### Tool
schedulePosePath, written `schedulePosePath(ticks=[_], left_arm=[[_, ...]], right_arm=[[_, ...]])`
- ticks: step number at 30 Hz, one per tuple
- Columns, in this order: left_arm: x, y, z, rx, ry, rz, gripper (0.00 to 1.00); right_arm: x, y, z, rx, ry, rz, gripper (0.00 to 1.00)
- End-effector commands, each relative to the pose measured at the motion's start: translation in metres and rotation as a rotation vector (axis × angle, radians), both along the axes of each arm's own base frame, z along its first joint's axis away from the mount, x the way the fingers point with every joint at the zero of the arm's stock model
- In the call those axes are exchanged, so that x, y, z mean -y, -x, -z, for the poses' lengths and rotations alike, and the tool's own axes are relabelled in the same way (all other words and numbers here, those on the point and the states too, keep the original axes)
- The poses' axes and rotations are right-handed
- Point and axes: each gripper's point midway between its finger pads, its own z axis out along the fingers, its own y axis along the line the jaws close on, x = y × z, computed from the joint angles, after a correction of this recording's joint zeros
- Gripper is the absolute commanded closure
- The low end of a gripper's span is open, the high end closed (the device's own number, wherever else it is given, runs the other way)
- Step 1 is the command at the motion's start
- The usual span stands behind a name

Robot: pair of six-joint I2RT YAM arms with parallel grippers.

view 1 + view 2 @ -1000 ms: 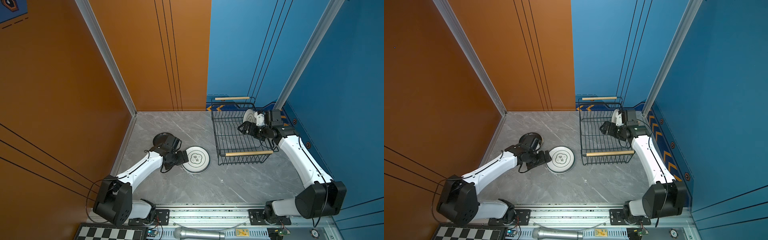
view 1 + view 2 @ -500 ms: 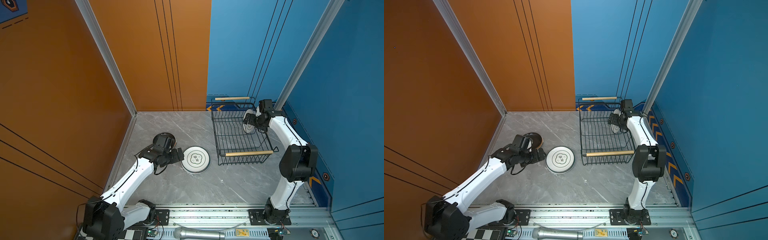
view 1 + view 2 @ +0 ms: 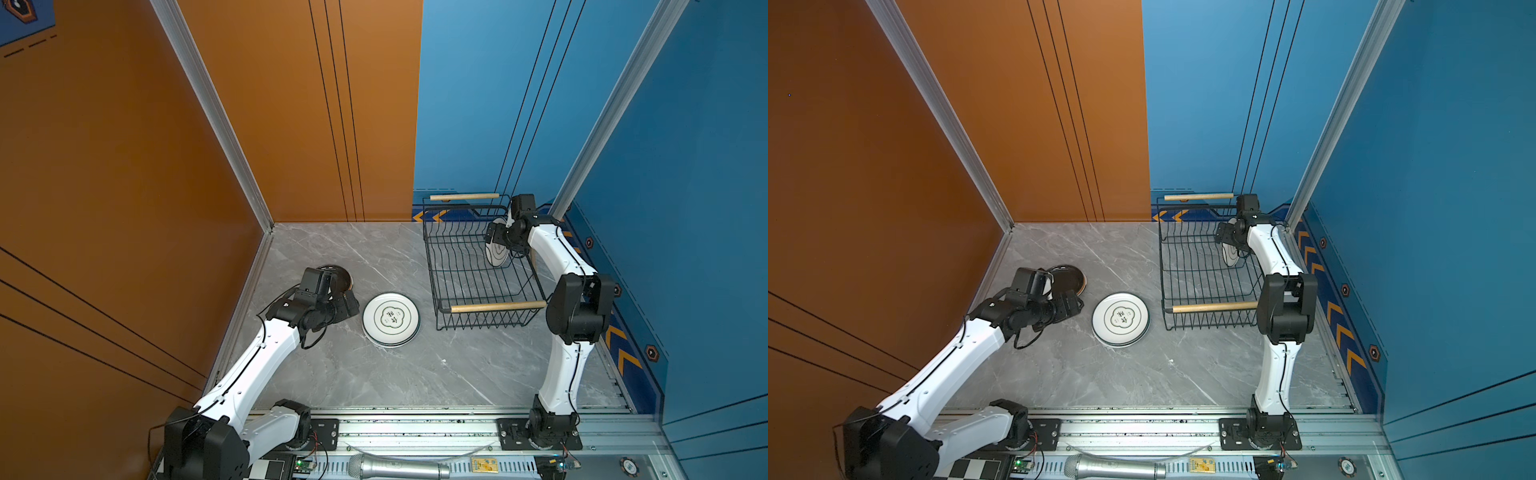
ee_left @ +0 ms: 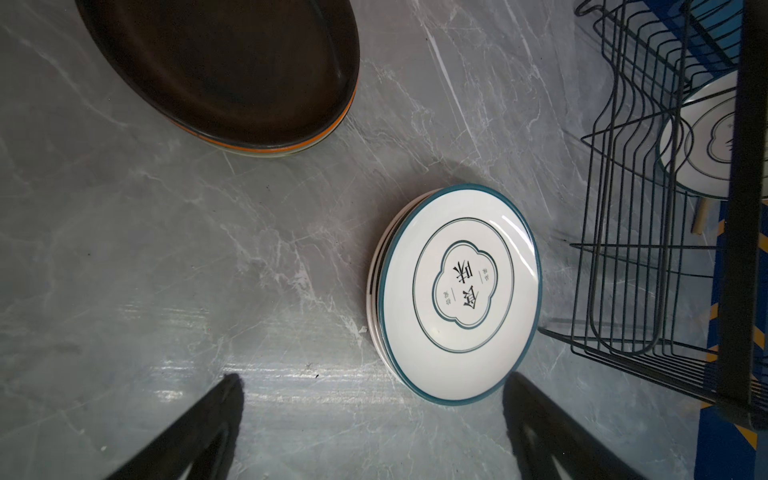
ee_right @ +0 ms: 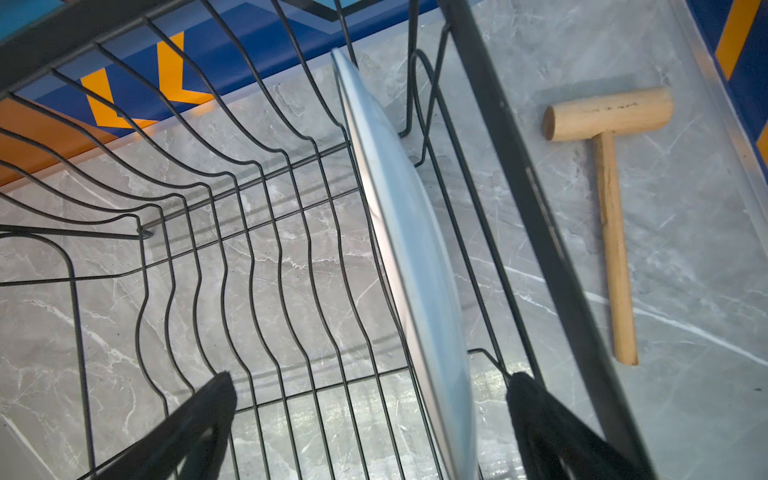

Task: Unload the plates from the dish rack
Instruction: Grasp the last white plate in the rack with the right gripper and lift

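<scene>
Right gripper (image 5: pixel 372 380) has swung over the dish rack (image 3: pixel 498 306), jaws wide, straddling the last upright plate (image 5: pixel 415 249) edge-on.

White arm links (image 3: pixel 257 365), black joints (image 3: pixel 577 307), thin black cables (image 3: pixel 309 338)

Between the left gripper's (image 4: pixel 374 377) spread jaws lies only bare table (image 4: pixel 166 249). Just ahead of one fingertip sits the stack of white plates (image 4: pixel 457 291); farther ahead, on the other jaw's side, sits the dark plate stack (image 4: pixel 220 70), with an open lane of table between the two. Beyond the white stack, the dish rack (image 4: pixel 623 249) walls off the way.

The right gripper (image 5: pixel 372 376) straddles the last plate (image 5: pixel 415 270), which stands on edge nearer one jaw. That jaw is squeezed close to the rim bar (image 5: pixel 519 187). The other jaw has empty wire slots beside it. A wooden mallet (image 5: pixel 611 187) lies outside the rim.
</scene>
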Motion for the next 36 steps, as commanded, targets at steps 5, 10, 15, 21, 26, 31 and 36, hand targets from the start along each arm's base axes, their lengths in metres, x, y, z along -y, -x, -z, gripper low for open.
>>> schedulePosePath(ticks=[5, 10, 15, 21, 26, 31, 36], left_arm=[[-0.003, -0.003, -0.006, 0.029, 0.008, 0.0, 0.02], [0.0, -0.004, -0.002, 0.022, 0.026, 0.0, 0.02], [0.001, -0.004, 0.0, 0.02, 0.033, -0.001, 0.02], [0.001, -0.004, 0.002, 0.016, 0.037, 0.0, 0.02], [0.001, -0.004, 0.0, 0.025, 0.041, 0.004, 0.02], [0.001, -0.003, 0.001, 0.022, 0.043, 0.003, 0.02], [0.001, -0.003, 0.002, 0.023, 0.045, 0.002, 0.02]], right_arm=[[0.011, -0.015, 0.003, 0.03, 0.075, -0.02, 0.02], [0.01, -0.018, 0.007, 0.029, 0.084, -0.038, 0.18], [0.01, -0.02, 0.012, 0.025, 0.084, -0.044, 0.31], [0.012, -0.021, 0.017, 0.016, 0.102, -0.043, 0.36], [0.017, -0.022, 0.023, 0.006, 0.14, -0.045, 0.46], [0.017, -0.023, 0.03, -0.006, 0.157, -0.056, 0.55], [0.016, -0.023, 0.034, -0.012, 0.171, -0.066, 0.73]])
